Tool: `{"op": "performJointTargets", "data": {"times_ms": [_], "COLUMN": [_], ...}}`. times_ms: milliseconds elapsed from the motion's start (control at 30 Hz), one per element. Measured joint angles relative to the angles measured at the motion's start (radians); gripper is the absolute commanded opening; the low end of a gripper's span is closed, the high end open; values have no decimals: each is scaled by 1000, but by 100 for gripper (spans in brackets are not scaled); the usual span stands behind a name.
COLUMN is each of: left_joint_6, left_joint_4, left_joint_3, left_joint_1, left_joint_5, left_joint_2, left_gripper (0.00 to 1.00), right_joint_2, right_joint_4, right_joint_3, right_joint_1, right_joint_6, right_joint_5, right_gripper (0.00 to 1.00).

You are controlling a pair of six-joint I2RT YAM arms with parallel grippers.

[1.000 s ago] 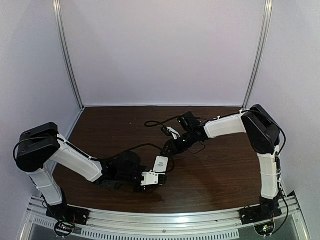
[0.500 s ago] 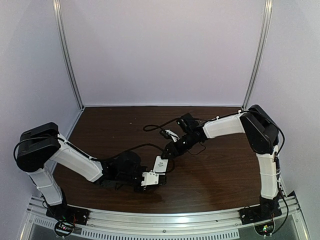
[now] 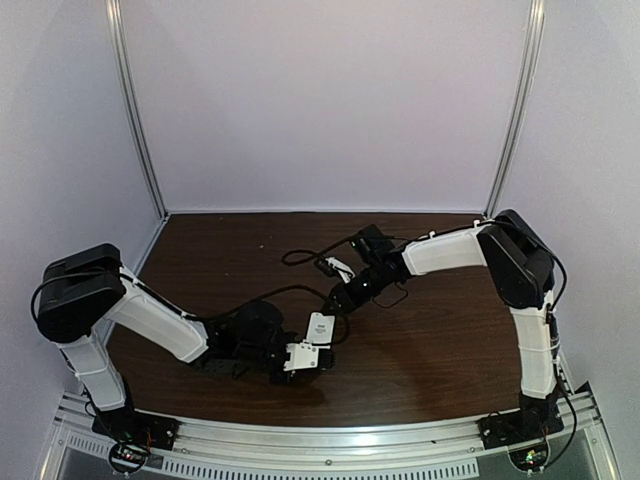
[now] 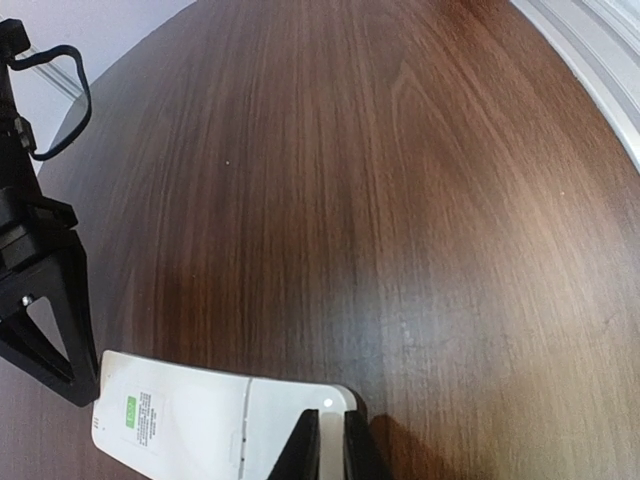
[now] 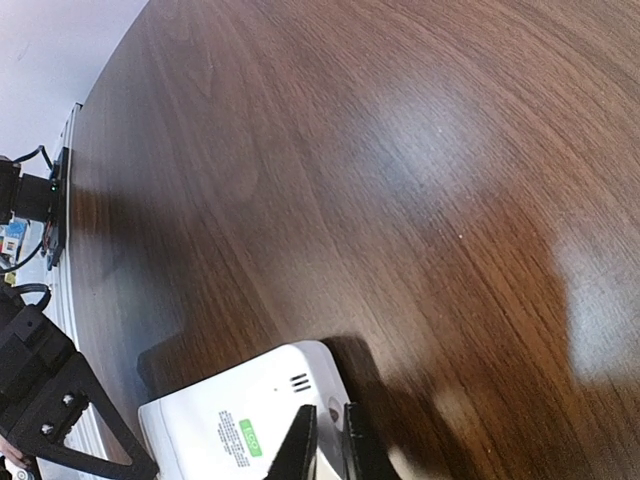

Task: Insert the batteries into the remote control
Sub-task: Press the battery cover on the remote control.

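The remote control (image 3: 320, 329) is white and lies back side up, a green label on it, low over the table near the front centre. My left gripper (image 3: 310, 350) is shut on its near end. My right gripper (image 3: 333, 308) is shut on its far end. In the left wrist view the remote (image 4: 200, 425) has a seam across its back, and the left gripper (image 4: 330, 450) pinches its corner. In the right wrist view the remote (image 5: 230, 420) shows small slots, and the right gripper (image 5: 326, 445) pinches its edge. The batteries are out of view.
The brown wooden table (image 3: 440, 340) sits inside white walls with metal posts. A metal rail (image 3: 320, 455) runs along the front edge. Black cables (image 3: 305, 250) loop off the right wrist above the table.
The right arm has shifted slightly to the left. The remote stays held between both grippers at nearly the same spot.
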Motion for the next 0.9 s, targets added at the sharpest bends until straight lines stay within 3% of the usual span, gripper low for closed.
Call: {"op": "performJointTargets", "data": {"times_ms": [367, 900], "left_joint_6": [18, 26], "left_joint_4": [-6, -26], "left_joint_3": [20, -1], "left_joint_1": [15, 18], "left_joint_5": [24, -3], "left_joint_2": [18, -11], "left_gripper": [21, 17], "right_joint_2": [10, 14], "right_joint_4": [-7, -31], "right_joint_3": [17, 31], "right_joint_1": [6, 8], "right_joint_6": [-27, -49], "right_joint_5": [13, 20], "right_gripper": [6, 6]}}
